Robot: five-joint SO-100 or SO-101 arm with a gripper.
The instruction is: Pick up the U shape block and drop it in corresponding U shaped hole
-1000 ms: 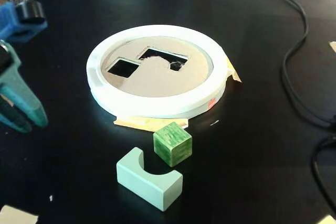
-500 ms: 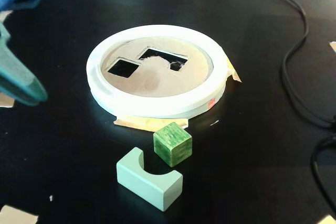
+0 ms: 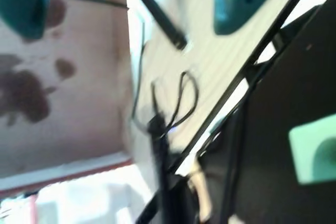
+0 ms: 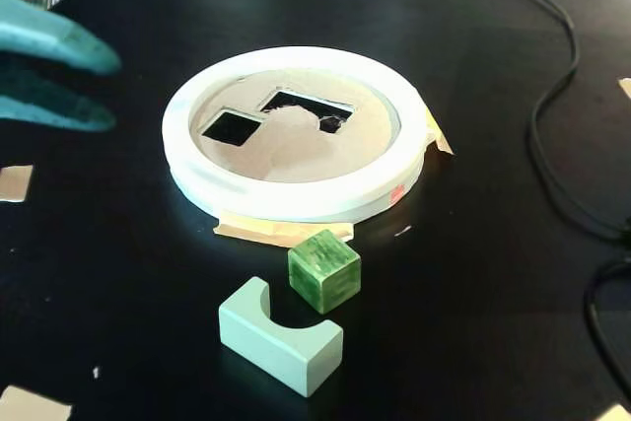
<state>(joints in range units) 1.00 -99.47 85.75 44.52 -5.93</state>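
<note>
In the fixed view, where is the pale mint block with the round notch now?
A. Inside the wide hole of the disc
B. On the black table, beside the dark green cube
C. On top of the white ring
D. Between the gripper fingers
B. The U shape block lies on the black table next to the dark green cube, in front of the white ring; the gripper is far left, holding nothing.

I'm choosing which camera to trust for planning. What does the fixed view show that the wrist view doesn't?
Only the fixed view shows the white-ringed disc with the U shaped hole, the square cutout and the dark green cube. Only the wrist view shows the table's edge and blurred floor and cables beyond. Both show the U shape block and the open teal pincer.
</note>
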